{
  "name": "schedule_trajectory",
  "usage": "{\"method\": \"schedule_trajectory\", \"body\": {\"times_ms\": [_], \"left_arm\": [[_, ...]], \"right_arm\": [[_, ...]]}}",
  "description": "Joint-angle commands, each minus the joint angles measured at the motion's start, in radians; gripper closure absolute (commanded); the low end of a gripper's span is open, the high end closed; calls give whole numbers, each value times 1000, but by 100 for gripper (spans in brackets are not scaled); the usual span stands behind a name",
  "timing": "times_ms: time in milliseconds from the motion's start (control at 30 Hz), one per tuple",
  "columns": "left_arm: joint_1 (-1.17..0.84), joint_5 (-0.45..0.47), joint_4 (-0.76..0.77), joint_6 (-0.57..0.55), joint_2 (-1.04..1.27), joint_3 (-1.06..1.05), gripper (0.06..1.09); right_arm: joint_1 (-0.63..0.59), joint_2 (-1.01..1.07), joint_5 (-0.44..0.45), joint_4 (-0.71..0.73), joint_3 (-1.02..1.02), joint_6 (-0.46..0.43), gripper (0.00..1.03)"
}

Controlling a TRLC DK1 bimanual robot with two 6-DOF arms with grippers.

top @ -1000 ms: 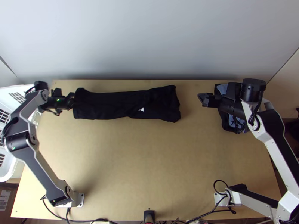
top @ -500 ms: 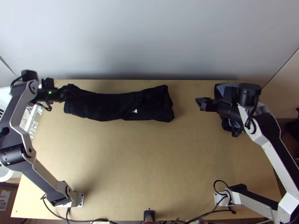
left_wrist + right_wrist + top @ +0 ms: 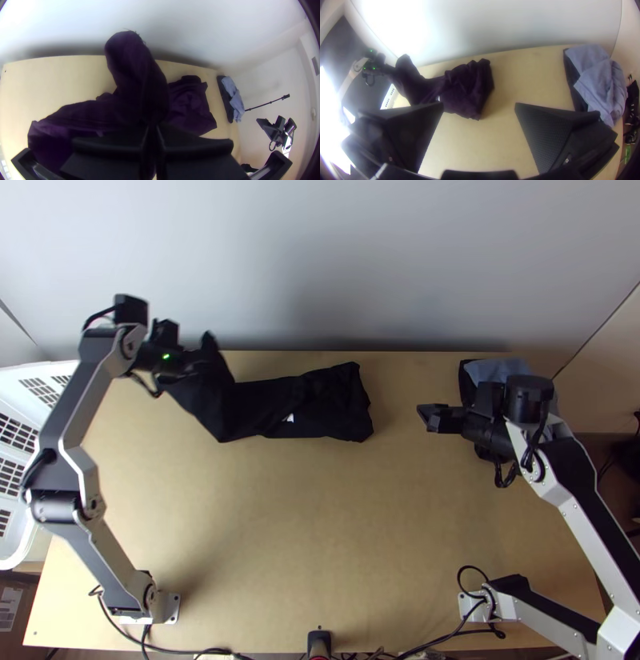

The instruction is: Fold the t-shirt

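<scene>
In the top view my left gripper point(image 3: 200, 364) holds the left end of the black t-shirt point(image 3: 328, 404) up off the table; the right part lies flat in a narrow folded strip. The left wrist view has my left gripper point(image 3: 152, 130) shut on the cloth, with dark t-shirt fabric point(image 3: 136, 73) bulging beyond its fingertips and drooping to one side. My right gripper point(image 3: 428, 418) is right of the shirt in the top view, touching no cloth. Its fingers stand wide apart in the right wrist view, where my right gripper point(image 3: 479, 106) has bare table between its fingertips.
A pile of grey-blue and black cloth point(image 3: 492, 370) lies at the table's back right, partly under the right arm. A white basket point(image 3: 20, 420) stands beyond the left edge. Bare wood point(image 3: 304, 532) spreads in front of the shirt. A wall runs along the back edge.
My left gripper first went left, pulling the shirt slightly left, then came back right and away from the table's near edge with the lifted end. My right gripper has shifted slightly toward the near edge.
</scene>
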Motion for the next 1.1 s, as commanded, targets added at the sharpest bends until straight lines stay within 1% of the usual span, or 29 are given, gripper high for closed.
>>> {"method": "schedule_trajectory", "body": {"times_ms": [0, 167, 333, 367, 467, 767, 967, 1000, 1033, 1067], "left_arm": [[-142, -47, -32, -27, 105, 187, 105], [-230, -72, -17, -81, 166, 263, 105], [-297, -73, 83, -179, 192, 269, 105], [-320, -73, 112, -213, 203, 269, 105], [-352, -73, 148, -259, 218, 269, 105], [-469, -73, 273, -340, 275, 274, 105], [-549, -73, 296, -338, 333, 274, 104], [-559, -73, 299, -338, 341, 274, 98], [-569, -73, 304, -340, 349, 274, 83], [-576, -73, 310, -340, 355, 274, 65]], "right_arm": [[-7, -44, 0, 27, -69, 26, 4], [-14, -70, -1, 46, -112, 37, 4], [-11, -91, -1, 53, -154, 35, 4], [-8, -97, -1, 60, -169, 35, 4], [-4, -103, 0, 67, -190, 35, 4], [6, -106, -1, 79, -218, 38, 4], [6, -119, -1, 86, -241, 48, 4], [6, -120, -1, 87, -246, 48, 4], [4, -122, -1, 90, -249, 49, 4], [3, -125, -1, 93, -253, 52, 4]]}}
